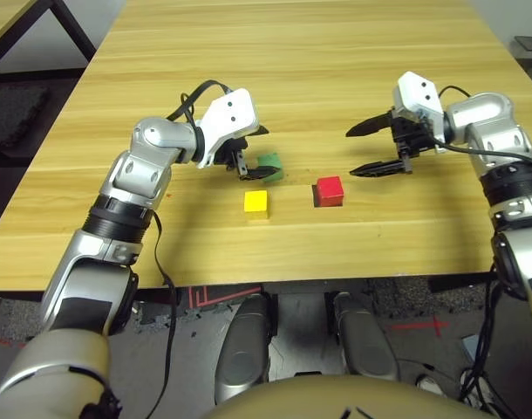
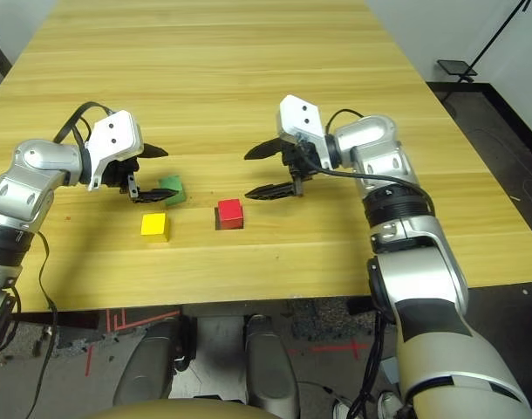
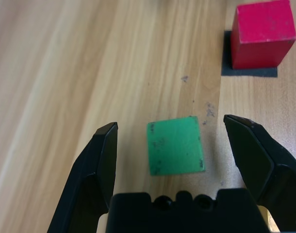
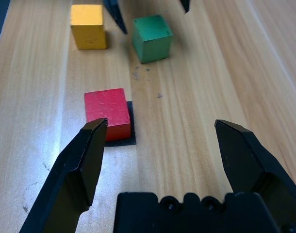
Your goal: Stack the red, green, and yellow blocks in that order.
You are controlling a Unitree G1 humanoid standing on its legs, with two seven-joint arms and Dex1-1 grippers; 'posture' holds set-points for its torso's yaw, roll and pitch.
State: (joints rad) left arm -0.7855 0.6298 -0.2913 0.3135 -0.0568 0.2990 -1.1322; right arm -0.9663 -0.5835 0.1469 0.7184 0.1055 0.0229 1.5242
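The red block (image 1: 330, 189) sits on a flat black patch near the table's middle front. To its left lies the yellow block (image 1: 255, 202), and just behind that the green block (image 3: 174, 145). My left gripper (image 1: 259, 153) hangs open right over the green block, one black finger on each side of it and neither touching. My right gripper (image 1: 351, 153) is open and holds nothing, a little behind and to the right of the red block. One of its fingers (image 4: 85, 160) stands close beside the red block (image 4: 106, 111) in the right wrist view.
The black square patch (image 3: 250, 72) under the red block lies flat on the wooden table (image 1: 336, 52). The table's front edge runs just in front of the blocks. A dark table leg and floor show at the far left.
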